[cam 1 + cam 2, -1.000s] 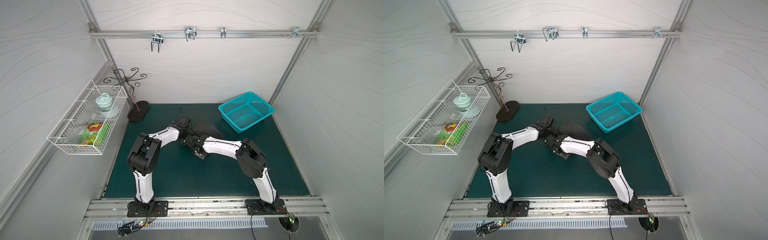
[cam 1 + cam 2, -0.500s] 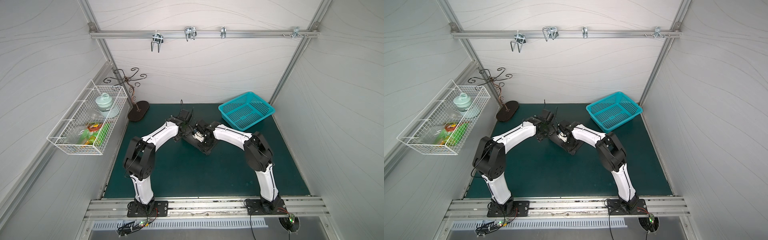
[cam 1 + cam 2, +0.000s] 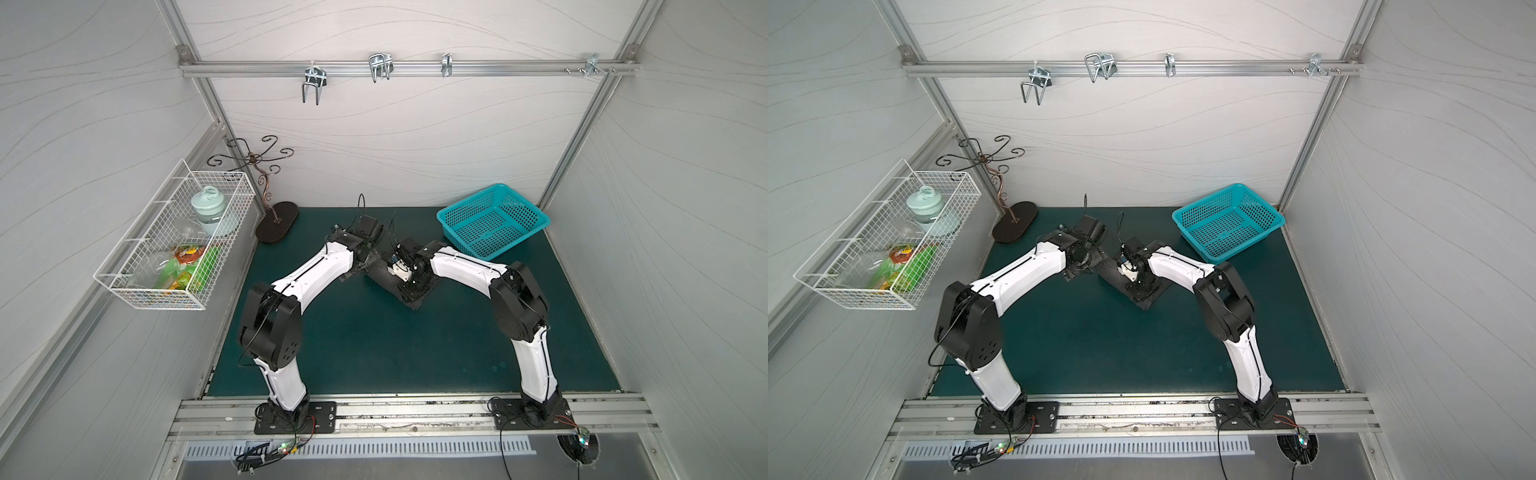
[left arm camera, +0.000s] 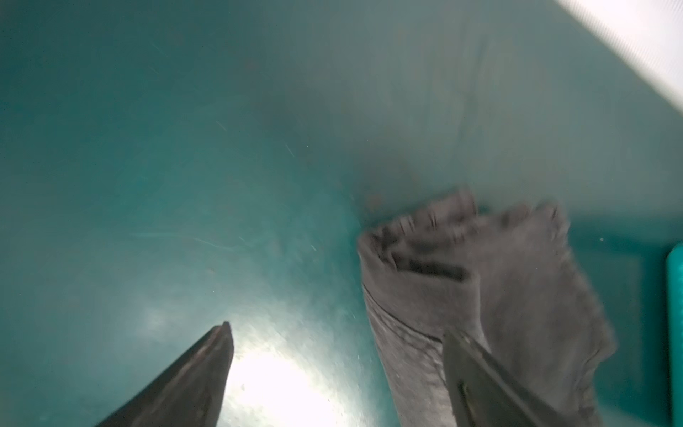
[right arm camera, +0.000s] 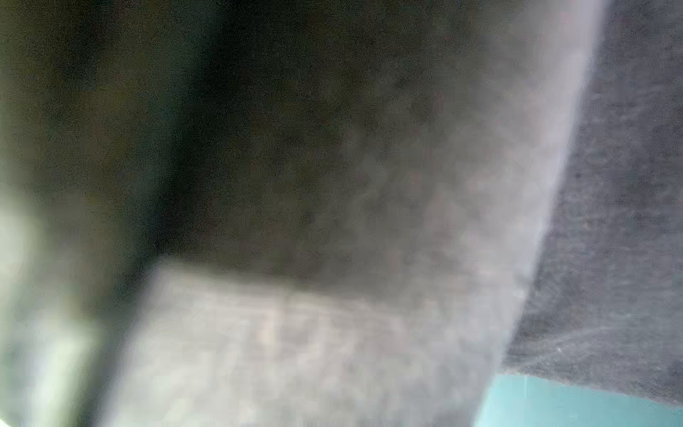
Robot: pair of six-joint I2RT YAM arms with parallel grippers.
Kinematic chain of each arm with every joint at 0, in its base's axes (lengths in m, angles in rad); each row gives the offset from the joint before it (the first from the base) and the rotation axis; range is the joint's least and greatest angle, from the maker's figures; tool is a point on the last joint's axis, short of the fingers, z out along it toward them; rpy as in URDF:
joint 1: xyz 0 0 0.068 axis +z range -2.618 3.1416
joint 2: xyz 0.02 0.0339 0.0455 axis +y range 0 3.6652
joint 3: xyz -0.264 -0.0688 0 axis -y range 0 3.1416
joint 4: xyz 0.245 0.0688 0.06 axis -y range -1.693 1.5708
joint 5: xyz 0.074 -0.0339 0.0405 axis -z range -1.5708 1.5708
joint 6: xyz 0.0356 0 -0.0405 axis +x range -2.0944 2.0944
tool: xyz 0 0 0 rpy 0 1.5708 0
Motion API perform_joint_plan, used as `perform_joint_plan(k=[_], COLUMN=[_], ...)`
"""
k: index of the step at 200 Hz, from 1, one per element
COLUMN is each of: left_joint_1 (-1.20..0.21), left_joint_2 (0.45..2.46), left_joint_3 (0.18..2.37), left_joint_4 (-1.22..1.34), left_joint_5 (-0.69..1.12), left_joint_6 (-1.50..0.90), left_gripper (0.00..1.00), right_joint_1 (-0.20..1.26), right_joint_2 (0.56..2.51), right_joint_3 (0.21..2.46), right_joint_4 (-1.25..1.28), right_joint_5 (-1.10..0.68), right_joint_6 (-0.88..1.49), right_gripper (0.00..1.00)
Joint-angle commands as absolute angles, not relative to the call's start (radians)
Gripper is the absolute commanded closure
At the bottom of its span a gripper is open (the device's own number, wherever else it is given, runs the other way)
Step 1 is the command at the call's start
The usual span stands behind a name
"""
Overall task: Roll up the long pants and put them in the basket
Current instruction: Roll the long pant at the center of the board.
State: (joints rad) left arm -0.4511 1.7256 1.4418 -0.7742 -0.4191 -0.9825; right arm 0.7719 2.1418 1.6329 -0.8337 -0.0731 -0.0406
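The long pants (image 3: 415, 302) lie as a dark grey rolled bundle on the green mat (image 3: 395, 345), behind its middle, seen in both top views (image 3: 1144, 304). My left gripper (image 3: 365, 266) stands open at the bundle's left end. In the left wrist view the left gripper (image 4: 336, 331) has bare mat between its fingers, one finger (image 4: 476, 384) is above the roll (image 4: 417, 295), and the roll's layered end shows. My right gripper (image 3: 409, 286) is down on the bundle's right part. Blurred grey cloth (image 5: 406, 222) fills the right wrist view and hides the jaws.
A teal plastic basket (image 3: 492, 226) stands at the back right, close to the right arm's forearm. A dark metal stand (image 3: 276, 226) is at the back left. A white wire basket (image 3: 174, 245) with packets hangs on the left wall.
My left gripper has opened and let go of the pants. It has also risen, while my right gripper has stayed low.
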Motion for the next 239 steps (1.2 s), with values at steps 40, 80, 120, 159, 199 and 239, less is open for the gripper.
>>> perform_joint_plan(k=[40,80,120,159,199,239], left_joint_1=[-0.405,-0.403,-0.403,-0.403,-0.403,-0.404], left_joint_2=[1.653,1.62,1.602,1.612,1.62,1.667], left_joint_3=[1.462,1.411,1.391,1.382,1.253,1.173], left_joint_4=[-0.708,-0.721,-0.742,-0.729,-0.51,-0.348], left_joint_5=[-0.558,-0.537,-0.533,-0.456,-0.228,-0.04], left_joint_6=[-0.966,-0.989,-0.999,-0.987,-0.97,-0.981], left_gripper=[0.07,0.07,0.07,0.07,0.07,0.06], right_joint_1=[0.737,0.657,0.593,0.584,0.584,0.582], right_joint_2=[2.326,2.366,2.415,2.467,2.514,2.545], right_joint_3=[1.481,1.463,1.414,1.386,1.376,1.385], right_joint_4=[-0.907,-0.887,-0.867,-0.868,-0.898,-0.928], right_joint_5=[-0.244,-0.434,-0.543,-0.583,-0.626,-0.645], right_joint_6=[0.021,0.061,0.102,0.122,0.131,0.128], right_gripper=[1.0,1.0,1.0,1.0,1.0,1.0])
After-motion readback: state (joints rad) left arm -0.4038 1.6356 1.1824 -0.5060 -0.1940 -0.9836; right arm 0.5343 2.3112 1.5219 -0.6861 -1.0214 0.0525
